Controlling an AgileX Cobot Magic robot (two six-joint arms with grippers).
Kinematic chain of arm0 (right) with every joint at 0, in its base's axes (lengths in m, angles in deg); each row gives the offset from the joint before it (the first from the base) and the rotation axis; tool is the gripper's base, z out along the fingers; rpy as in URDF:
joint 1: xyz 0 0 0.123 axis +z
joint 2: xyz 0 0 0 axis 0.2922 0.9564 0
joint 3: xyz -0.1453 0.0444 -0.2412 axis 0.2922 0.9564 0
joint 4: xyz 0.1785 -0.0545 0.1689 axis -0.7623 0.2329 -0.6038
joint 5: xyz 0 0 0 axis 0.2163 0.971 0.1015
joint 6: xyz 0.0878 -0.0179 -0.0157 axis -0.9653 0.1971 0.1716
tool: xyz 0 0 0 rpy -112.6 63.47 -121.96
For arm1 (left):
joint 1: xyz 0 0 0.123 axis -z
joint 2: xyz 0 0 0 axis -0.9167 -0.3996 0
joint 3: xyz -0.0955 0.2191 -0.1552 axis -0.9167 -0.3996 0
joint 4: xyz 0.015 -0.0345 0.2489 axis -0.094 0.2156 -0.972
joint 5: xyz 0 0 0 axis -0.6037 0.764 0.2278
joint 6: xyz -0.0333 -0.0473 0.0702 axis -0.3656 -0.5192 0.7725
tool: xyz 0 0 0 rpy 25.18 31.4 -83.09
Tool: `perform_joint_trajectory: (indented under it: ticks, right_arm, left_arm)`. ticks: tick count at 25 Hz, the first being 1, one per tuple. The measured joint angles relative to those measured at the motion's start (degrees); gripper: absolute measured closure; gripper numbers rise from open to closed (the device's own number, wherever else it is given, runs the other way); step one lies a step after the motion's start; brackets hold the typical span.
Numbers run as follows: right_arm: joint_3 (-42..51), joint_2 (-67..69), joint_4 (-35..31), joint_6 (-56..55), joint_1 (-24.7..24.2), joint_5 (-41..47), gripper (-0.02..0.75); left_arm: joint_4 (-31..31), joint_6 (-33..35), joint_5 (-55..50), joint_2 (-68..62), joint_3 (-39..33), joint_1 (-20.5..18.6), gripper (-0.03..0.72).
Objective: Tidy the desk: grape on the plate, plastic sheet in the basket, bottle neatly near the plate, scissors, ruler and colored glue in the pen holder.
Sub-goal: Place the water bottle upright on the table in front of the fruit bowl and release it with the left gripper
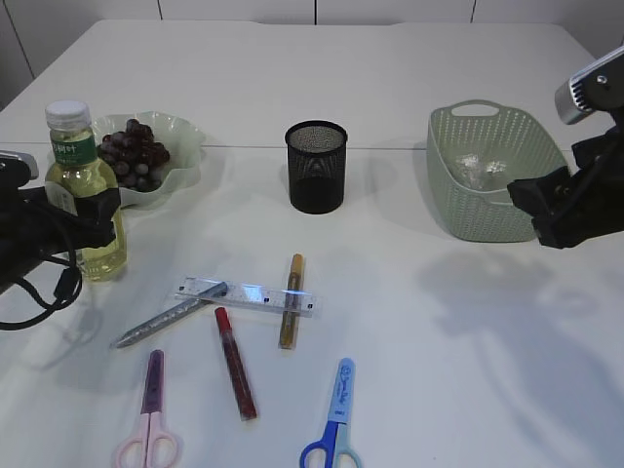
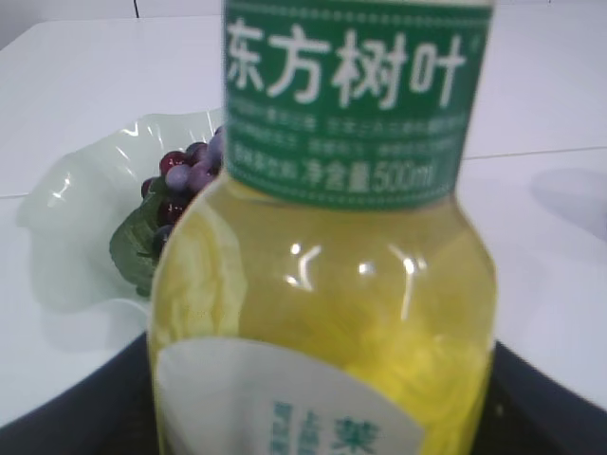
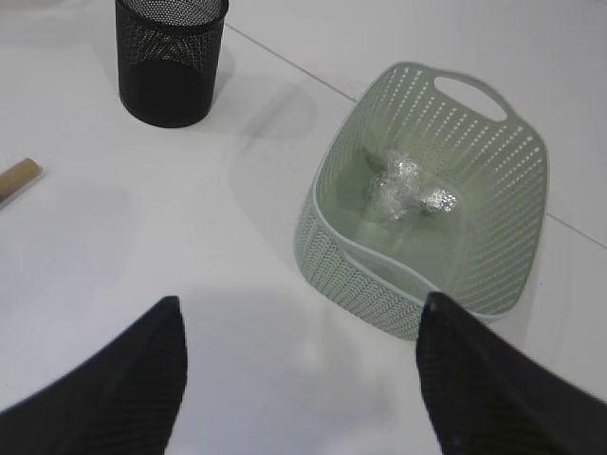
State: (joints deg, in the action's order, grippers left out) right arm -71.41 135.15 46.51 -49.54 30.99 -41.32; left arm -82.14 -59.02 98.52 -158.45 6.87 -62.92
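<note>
Nearest on the white tabletop (image 1: 409, 370) lie two pairs of scissors, one pink-handled (image 1: 149, 419) and one blue-handled (image 1: 334, 417). Just beyond are three glitter glue tubes: a red one (image 1: 235, 363), a silver one (image 1: 168, 315) and a gold one (image 1: 291, 300), the last two crossing a single clear plastic ruler (image 1: 246, 295). At the left, the left gripper (image 1: 83, 216) has its jaws around one plastic bottle (image 1: 84, 190) of yellow tea, standing upright beside the plate; whether they press on it I cannot tell. The right gripper (image 3: 299, 379) hangs with jaws apart near the perforated green basket (image 1: 492, 171), where the crumpled plastic sheet (image 3: 406, 190) lies. Further back stand a black mesh pen holder (image 1: 316, 166) and a wavy-edged pale plate (image 1: 180, 146) holding one bunch of grapes (image 1: 132, 151).
</note>
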Motion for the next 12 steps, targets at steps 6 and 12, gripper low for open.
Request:
perform_joint_trajectory:
  ticks: [6, 12]
  right_arm:
    - [0.00, 0.00, 0.00, 0.00, 0.00, -0.10, 0.155]
    - [0.00, 0.00, 0.00, 0.00, 0.00, -0.10, 0.155]
  left_arm:
    - [-0.10, 0.12, 0.00, 0.00, 0.00, 0.00, 0.156]
    - [-0.29, 0.24, 0.00, 0.00, 0.00, 0.00, 0.111]
